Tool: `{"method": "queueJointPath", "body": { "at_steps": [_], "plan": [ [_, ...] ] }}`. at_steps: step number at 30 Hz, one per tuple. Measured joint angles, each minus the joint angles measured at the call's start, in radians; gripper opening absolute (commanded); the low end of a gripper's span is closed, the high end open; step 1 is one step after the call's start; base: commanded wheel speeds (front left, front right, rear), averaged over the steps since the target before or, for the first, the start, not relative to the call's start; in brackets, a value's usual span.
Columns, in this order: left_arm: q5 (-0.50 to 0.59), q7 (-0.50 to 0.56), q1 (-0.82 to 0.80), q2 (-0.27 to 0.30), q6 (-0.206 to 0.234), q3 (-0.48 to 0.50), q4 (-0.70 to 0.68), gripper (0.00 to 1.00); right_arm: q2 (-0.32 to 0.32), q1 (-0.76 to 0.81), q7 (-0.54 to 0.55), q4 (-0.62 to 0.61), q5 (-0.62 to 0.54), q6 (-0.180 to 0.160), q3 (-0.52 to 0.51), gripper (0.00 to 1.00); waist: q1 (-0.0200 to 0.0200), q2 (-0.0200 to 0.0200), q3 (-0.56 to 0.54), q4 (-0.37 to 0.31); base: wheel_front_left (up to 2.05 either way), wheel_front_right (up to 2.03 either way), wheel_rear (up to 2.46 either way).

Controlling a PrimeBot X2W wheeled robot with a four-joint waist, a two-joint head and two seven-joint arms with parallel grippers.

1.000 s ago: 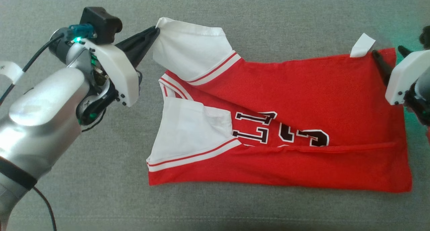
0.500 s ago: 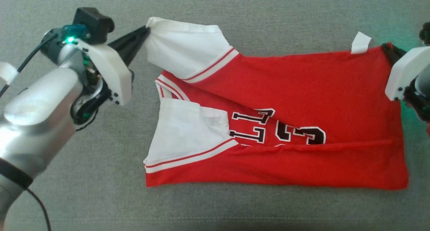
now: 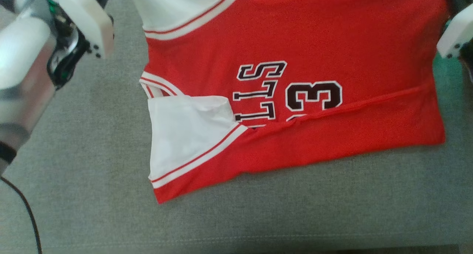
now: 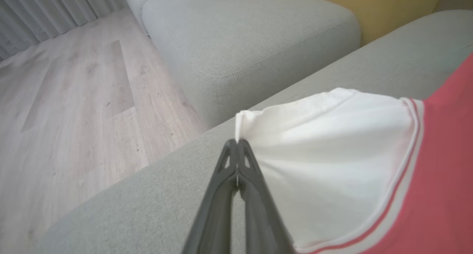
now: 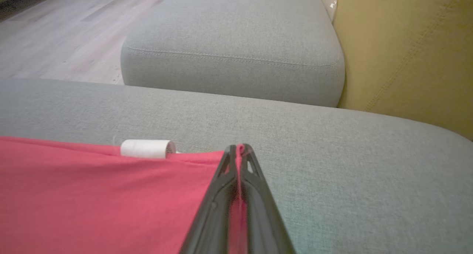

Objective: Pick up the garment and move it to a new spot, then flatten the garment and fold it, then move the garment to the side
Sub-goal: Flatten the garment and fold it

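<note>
Grey cushion [image 5: 232, 43] at twelve o'clock, pale wood floor [image 5: 74, 28] at ten, mustard panel [image 5: 406, 51], perhaps upholstered, at two.

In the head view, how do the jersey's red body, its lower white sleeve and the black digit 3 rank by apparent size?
1. The jersey's red body
2. Lower white sleeve
3. Digit 3
The differences are plain, so nearness changes nothing.

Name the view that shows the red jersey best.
Head view: nearly the whole jersey, lettering and number included. The left wrist view gives its white sleeve pinched in the left claw; the right wrist view gives a red corner pinched in the right claw.
</note>
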Motion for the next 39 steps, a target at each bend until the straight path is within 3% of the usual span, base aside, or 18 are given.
{"method": "queueJointPath", "body": {
  "at_steps": [13, 22, 28, 32, 35, 39],
  "plan": [
    [0.094, -0.078, -0.169, -0.084, -0.023, -0.02, 0.208, 0.0, 0.018, -0.132, -0.117, 0.085, -0.033, 0.0, 0.016, 0.0, 0.0001, 0.0, 0.06, -0.012, 0.0, 0.0, 0.0],
    [0.091, -0.087, -0.09, -0.102, -0.04, -0.027, 0.204, 0.0, -0.003, -0.056, -0.131, 0.035, 0.103, 0.0, 0.088, 0.0, -0.0002, 0.0001, 0.008, 0.007, 0.0, 0.0, 0.0],
    [0.064, -0.088, 0.039, -0.066, -0.048, -0.067, 0.104, 0.0, -0.104, 0.072, -0.097, -0.025, 0.202, 0.0, 0.157, 0.0, -0.0002, 0.0001, -0.047, 0.028, 0.0, 0.0, 0.0],
    [0.056, -0.079, 0.107, -0.004, -0.048, -0.114, -0.009, 0.0, -0.165, 0.12, -0.066, -0.076, 0.268, 0.0, 0.196, 0.0, -0.0003, 0.0001, -0.093, 0.045, 0.0, 0.0, 0.0],
    [0.091, -0.046, 0.143, 0.041, -0.048, -0.136, -0.069, 0.0, -0.195, 0.168, -0.025, -0.109, 0.31, 0.0, 0.229, 0.0, -0.0003, 0.0001, -0.12, 0.053, 0.0, 0.0, 0.0],
    [0.055, 0.023, 0.231, 0.084, -0.048, -0.15, -0.168, 0.0, -0.24, 0.226, 0.046, -0.169, 0.343, 0.0, 0.307, 0.0, -0.0003, 0.0001, -0.152, 0.057, 0.0, 0.0, 0.0]
  ]
}}
